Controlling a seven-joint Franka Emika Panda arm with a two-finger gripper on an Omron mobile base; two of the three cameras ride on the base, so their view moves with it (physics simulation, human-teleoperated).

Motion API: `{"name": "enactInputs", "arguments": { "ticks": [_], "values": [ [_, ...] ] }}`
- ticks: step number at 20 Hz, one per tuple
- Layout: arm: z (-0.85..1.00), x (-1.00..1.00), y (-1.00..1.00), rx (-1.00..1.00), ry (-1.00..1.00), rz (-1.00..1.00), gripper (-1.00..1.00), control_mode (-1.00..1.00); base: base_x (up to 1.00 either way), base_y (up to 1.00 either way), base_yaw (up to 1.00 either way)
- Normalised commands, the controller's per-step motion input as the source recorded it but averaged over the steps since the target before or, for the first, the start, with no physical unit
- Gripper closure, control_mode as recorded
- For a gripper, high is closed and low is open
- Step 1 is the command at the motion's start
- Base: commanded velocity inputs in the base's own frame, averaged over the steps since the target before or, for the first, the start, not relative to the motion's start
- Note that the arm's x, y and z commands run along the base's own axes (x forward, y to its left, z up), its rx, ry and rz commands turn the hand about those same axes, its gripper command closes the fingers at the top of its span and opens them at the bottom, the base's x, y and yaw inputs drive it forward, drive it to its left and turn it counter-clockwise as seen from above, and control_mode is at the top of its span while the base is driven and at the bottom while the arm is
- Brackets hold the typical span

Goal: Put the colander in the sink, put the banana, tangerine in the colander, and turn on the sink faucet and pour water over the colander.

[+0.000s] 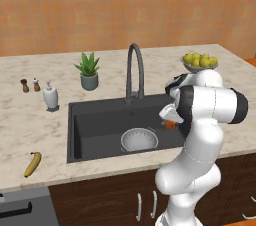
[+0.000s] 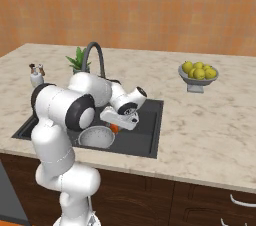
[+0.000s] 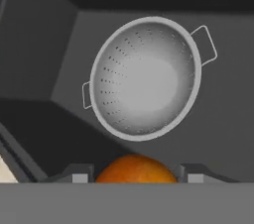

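The marble counter (image 1: 30, 125) is spreading across the middle of the left base frame, and the dark sink (image 1: 90, 120) is sitting sunk into it at frame centre. The white arm (image 1: 200, 135) is rising from the lower right of that frame and bending over the sink's right part. The sink faucet (image 1: 134, 72) is arching up just behind the basin, at upper centre. The colander (image 1: 139, 139) is resting upright on the sink floor, near the front wall; in the hand frame the colander (image 3: 144, 77) is lying at upper centre with a small loop handle at either side, and nothing is lying in it.

The gripper (image 3: 134, 178) is hanging above the sink at the bottom of the hand frame, its fingers (image 3: 79, 176) clasping the tangerine (image 3: 135, 169) between them; in the left base frame the tangerine (image 1: 171, 124) is peeking out orange just right of the colander and above it.

A grey bowl of yellow-green fruit (image 1: 200, 62) is standing at the upper right, a potted plant (image 1: 88, 71) left of the faucet. The banana (image 1: 33, 164) is lying on the counter at the lower left, well apart from the sink.
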Motion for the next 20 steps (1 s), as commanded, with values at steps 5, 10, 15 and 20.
{"name": "enactInputs", "arguments": {
  "ticks": [5, 10, 15, 20],
  "values": [
    [-0.43, 0.33, 0.38, 0.07, 0.00, 0.01, 1.00, -1.00, 0.00, 0.00, 0.00],
    [-0.34, 0.17, 0.31, 0.12, 0.00, 0.05, 1.00, -1.00, 0.00, 0.00, 0.00],
    [-0.26, 0.02, 0.25, 0.13, 0.00, 0.05, 1.00, -1.00, 0.00, 0.00, 0.00],
    [-0.27, 0.16, 0.32, 0.11, 0.00, 0.04, 1.00, -1.00, 0.00, 0.00, 0.00]
  ]
}}
